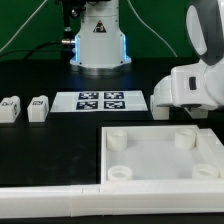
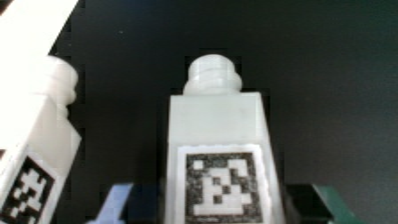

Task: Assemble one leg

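Two fingers (image 2: 128,200) closed, our gripper (image 2: 219,197) is grasping the small white plastic leg (image 2: 217,120) with its black-and-white tag (image 2: 219,185), so we are advising keeping up the squeeze, clear of the neighbouring white leg (image 2: 45,120).

A: What kind of place is this?
B: A robotics lab. A black worktop (image 1: 60,135) carries a white robot arm base (image 1: 98,42) glowing blue, a marker board (image 1: 100,100) of printed tags, and cables (image 1: 28,45) trail behind.
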Controlling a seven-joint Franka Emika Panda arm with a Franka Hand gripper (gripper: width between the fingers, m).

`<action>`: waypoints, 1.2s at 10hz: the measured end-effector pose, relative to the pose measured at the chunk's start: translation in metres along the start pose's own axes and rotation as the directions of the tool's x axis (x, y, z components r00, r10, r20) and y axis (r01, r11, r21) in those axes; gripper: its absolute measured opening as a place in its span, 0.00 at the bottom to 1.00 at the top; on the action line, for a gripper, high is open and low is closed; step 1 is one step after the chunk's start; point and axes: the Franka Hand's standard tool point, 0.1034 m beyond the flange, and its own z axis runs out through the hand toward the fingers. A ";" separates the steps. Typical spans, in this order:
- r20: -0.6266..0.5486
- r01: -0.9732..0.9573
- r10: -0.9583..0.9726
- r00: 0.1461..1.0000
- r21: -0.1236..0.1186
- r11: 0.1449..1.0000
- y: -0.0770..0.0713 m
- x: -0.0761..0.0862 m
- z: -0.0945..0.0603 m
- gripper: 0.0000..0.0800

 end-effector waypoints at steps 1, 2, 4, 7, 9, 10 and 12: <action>0.000 0.000 0.000 1.000 0.000 1.000 0.000 0.000 0.000 0.36; 0.000 0.000 0.000 1.000 0.000 1.000 0.000 0.000 0.000 0.36; 0.000 0.000 0.000 1.000 0.000 1.000 0.000 0.000 0.000 0.36; -0.099 0.062 -0.065 0.993 -0.040 0.997 0.013 -0.012 -0.042 0.36; -0.279 0.070 -0.079 0.957 -0.041 0.997 0.021 -0.024 -0.091 0.36; -0.396 0.094 -0.105 0.912 -0.047 0.994 0.029 -0.034 -0.114 0.36; -0.554 0.100 -0.109 0.826 -0.046 0.994 0.058 -0.053 -0.143 0.36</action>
